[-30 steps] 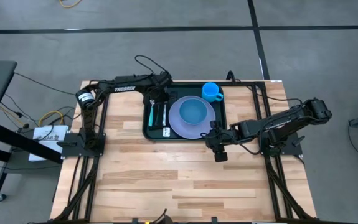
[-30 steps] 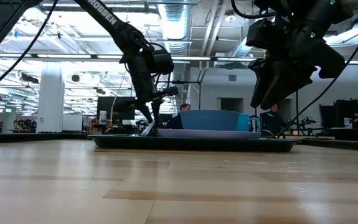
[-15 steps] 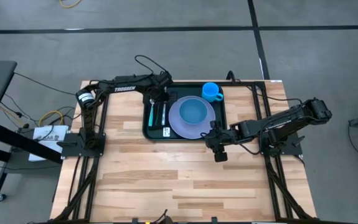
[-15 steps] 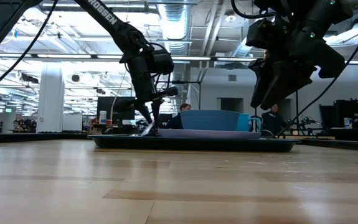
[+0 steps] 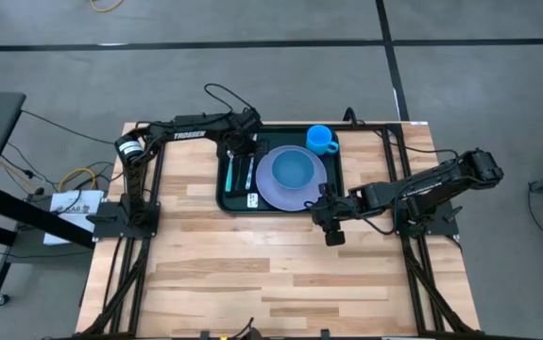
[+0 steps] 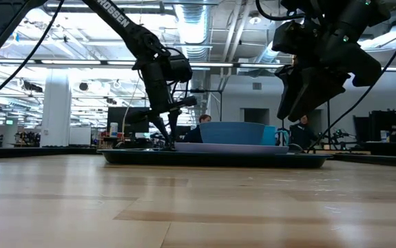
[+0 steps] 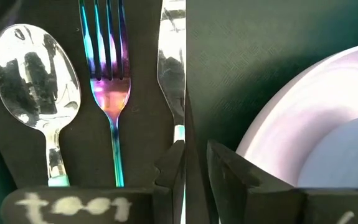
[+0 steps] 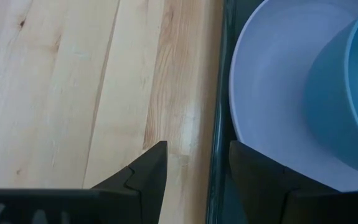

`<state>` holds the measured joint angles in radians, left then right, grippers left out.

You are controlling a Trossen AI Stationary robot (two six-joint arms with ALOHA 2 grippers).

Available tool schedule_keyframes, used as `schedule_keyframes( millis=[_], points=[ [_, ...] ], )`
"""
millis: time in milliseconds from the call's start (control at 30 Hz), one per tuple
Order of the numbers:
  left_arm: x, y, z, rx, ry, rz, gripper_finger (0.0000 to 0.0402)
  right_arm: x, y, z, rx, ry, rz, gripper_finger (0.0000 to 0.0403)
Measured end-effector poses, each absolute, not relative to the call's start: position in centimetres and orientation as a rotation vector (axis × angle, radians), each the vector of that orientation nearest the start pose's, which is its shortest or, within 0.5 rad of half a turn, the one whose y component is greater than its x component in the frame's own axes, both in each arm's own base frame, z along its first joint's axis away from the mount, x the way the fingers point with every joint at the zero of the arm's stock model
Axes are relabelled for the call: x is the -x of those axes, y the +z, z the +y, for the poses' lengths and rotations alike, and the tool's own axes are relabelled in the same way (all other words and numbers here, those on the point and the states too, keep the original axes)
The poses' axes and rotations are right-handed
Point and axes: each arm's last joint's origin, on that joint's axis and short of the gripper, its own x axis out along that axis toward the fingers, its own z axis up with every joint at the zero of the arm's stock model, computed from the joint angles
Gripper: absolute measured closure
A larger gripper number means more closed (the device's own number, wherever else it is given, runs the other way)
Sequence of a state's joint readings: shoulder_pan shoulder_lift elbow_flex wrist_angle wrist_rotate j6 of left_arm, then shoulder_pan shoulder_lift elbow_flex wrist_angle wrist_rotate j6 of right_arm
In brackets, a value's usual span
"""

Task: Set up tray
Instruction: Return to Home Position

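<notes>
The dark tray lies at the table's far middle and shows edge-on in the low view. On it sit a lavender plate carrying a blue bowl, a blue cup, and a black napkin with a spoon, fork and knife side by side. My left gripper hangs low over the napkin's edge beside the plate, narrowly open. My right gripper is open and raised, its fingers either side of the tray's near rim. My left gripper points down at the knife's teal handle, which runs under one finger. That finger hides the spot, so I cannot tell whether it touches the handle. The knife lies flat along the napkin's edge.
Bare wooden table stretches from the tray to the near edge. Arm frames stand at both sides. Cables trail off the table's left. A person shows far behind the tray.
In the low view, the bright slanting end of the knife under my left gripper has gone down flat onto the tray. Both arms have stayed in place.
</notes>
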<state>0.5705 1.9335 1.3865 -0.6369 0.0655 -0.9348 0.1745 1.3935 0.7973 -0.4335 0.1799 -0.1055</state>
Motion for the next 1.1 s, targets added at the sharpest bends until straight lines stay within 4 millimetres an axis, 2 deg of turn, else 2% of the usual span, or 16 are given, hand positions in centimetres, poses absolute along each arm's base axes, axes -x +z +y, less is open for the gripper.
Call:
schedule_keyframes(
  millis=[333, 500, 600, 700, 867, 967, 1100],
  points=[
    [-32.9, 18.6, 20.9, 1.175, 0.931, 0.887, 0.0346, -25.6, 19.3, 4.0, 0.278, 0.049, 1.014, 0.0239],
    [-31.9, 20.7, 20.6, 1.140, 0.867, 0.942, 0.0346, -25.7, 19.4, 4.0, 0.281, 0.049, 1.002, 0.0239],
    [-30.9, 23.1, 20.1, 1.074, 0.878, 1.001, 0.0346, -26.0, 19.5, 4.1, 0.293, 0.056, 0.967, 0.0239],
    [-29.8, 26.5, 19.2, 0.964, 0.887, 1.030, 0.0346, -26.3, 19.8, 4.1, 0.297, 0.057, 0.926, 0.0239],
    [-27.6, 32.8, 16.3, 0.757, 0.871, 0.961, 0.0346, -26.8, 20.2, 3.8, 0.284, 0.035, 0.872, 0.0239],
    [-25.5, 36.2, 14.1, 0.664, 0.795, 0.905, 0.0346, -27.2, 20.7, 3.3, 0.255, 0.007, 0.855, 0.0239],
    [-21.2, 39.5, 11.2, 0.562, 0.762, 0.880, 0.0346, -27.5, 21.3, 2.6, 0.294, 0.007, 0.851, 0.0239]
  ],
)
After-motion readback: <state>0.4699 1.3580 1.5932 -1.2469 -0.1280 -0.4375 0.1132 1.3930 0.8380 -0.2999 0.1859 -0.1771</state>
